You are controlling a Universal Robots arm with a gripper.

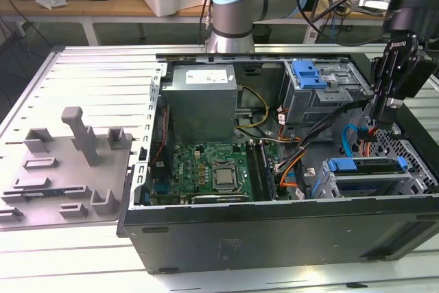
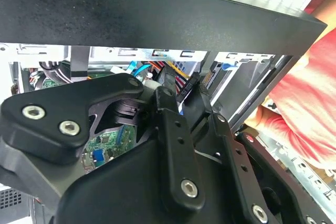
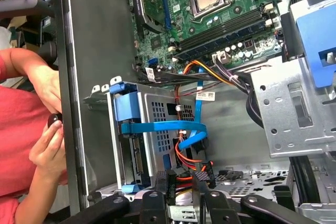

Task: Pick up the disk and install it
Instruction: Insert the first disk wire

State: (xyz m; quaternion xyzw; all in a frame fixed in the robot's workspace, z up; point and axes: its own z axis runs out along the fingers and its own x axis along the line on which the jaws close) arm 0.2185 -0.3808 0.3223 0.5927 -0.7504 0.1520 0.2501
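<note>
Nearest me is the black side wall of the open computer case [image 1: 274, 238], which lies flat on the slatted worktop [image 1: 89, 73]. Just behind that wall, in the case's corner on the exterior view's right, the disk [image 1: 367, 168] sits in a grey perforated bay [image 1: 384, 184]. Its blue bracket shows along the upper edge. A flat blue cable [image 3: 168, 126] is draped across the bay's side, and red and orange wires [image 3: 184, 156] hang below it, close to the tool.

Outside the case wall by that bay, a person's hand [image 3: 47, 148] holds a small dark object.

Toward the middle of the case the green motherboard [image 1: 206, 169] lies on the floor. A tangle of black and orange leads [image 1: 295, 162] crosses between it and the bay.

The tool [image 1: 382, 123] hangs over the case's right edge, just behind the bay. Its fingers are a narrow gap apart and a cable is gripped between them.

Deeper in the case are a large grey box [image 1: 202, 101] with a white sticker and a grey cage [image 1: 315, 94] topped by a blue latch. The arm's base [image 1: 233, 5] rises beyond the case's far wall.

A grey block fixture [image 1: 68, 169] rests outside the case on the exterior view's left.
</note>
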